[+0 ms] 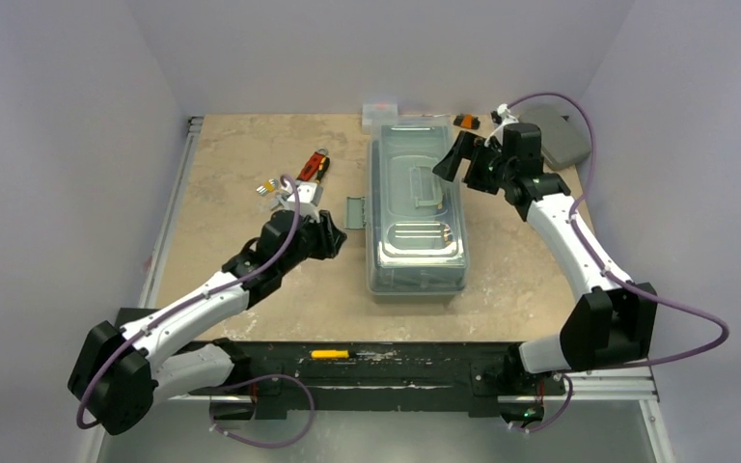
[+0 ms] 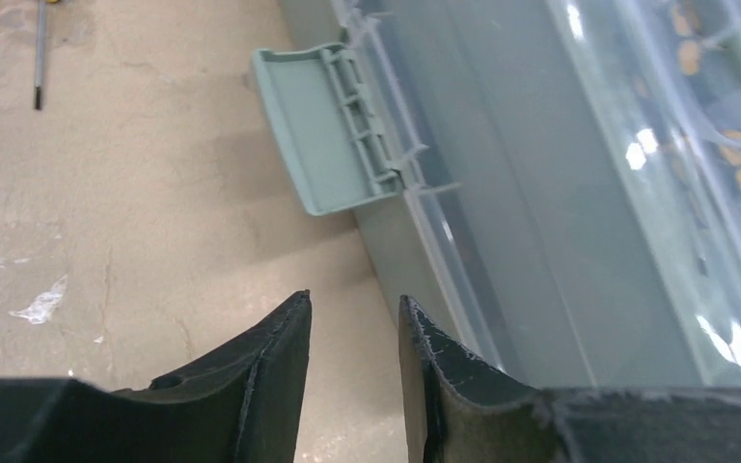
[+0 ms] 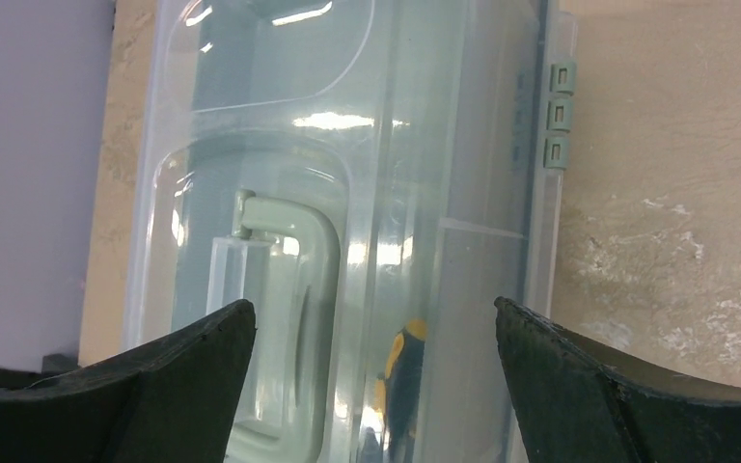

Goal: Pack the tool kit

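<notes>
While the left gripper hangs low over the table with its jaws a little apart and nothing between them, its tips lie just beside the left wall of the toolbox. Ahead of the tips, a green latch stands swung outward from that wall. Right gripper: jaws spread wide, empty, poised above the closed translucent lid towards the far end of the box. Between those jaws the green handle shows, and through the plastic a yellow-and-black tool lies inside. Toolbox: mid-table, long axis running away from the arms. Red-handled pliers lie on the table left of the box, beyond the left gripper; a grey pad and a white box sit at the far edge
</notes>
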Available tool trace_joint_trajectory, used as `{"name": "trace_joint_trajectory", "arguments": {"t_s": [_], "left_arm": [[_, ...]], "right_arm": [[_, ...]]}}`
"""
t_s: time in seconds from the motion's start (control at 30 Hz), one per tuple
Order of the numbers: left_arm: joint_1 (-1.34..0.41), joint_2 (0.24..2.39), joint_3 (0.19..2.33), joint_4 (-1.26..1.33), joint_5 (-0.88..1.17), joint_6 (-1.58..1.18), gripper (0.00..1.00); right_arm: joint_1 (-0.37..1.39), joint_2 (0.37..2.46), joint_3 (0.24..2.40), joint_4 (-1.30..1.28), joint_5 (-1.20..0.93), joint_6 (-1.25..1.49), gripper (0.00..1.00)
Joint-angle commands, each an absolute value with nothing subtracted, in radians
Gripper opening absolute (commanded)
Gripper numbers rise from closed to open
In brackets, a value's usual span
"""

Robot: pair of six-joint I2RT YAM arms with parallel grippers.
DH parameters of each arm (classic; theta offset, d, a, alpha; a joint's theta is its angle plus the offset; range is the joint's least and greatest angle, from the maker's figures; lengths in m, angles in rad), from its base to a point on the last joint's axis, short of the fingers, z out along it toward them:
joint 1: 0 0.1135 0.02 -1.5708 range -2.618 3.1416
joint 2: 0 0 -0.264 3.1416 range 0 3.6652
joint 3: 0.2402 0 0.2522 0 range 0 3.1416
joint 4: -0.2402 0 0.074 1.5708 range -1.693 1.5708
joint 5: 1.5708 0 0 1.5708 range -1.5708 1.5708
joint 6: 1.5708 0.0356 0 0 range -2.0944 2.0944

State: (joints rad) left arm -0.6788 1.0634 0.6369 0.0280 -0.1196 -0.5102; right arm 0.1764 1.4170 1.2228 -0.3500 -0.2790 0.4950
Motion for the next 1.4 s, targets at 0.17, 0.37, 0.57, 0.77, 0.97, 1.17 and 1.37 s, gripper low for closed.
{"name": "trace_joint_trajectory", "arguments": {"t_s": [0.17,0.37,0.57,0.77,0.97,1.17,1.37], "left_arm": [[-0.462,1.132,0.649,0.036,0.076,-0.608,0.12],[-0.434,1.297,0.776,-0.11,0.131,-0.716,0.0],[-0.392,1.464,0.828,-0.084,0.254,-0.831,0.0],[-0.345,1.644,0.828,0.175,0.491,-0.935,0.0],[-0.325,1.818,0.842,0.49,0.661,-1.1,0.0],[-0.326,1.991,0.823,0.978,0.782,-1.402,0.0],[-0.327,2.082,0.834,1.216,0.808,-1.551,0.0]], "right_arm": [[0.179,1.329,1.22,-0.373,-0.313,0.421,0.94],[0.179,1.326,1.198,-0.381,-0.336,0.385,0.94],[0.179,1.321,1.148,-0.36,-0.369,0.379,0.95],[0.179,1.32,1.123,-0.337,-0.409,0.38,0.95],[0.179,1.341,1.103,-0.308,-0.452,0.391,0.95],[0.179,1.354,1.104,-0.298,-0.461,0.394,0.95],[0.179,1.371,1.101,-0.286,-0.471,0.397,0.95]]}}
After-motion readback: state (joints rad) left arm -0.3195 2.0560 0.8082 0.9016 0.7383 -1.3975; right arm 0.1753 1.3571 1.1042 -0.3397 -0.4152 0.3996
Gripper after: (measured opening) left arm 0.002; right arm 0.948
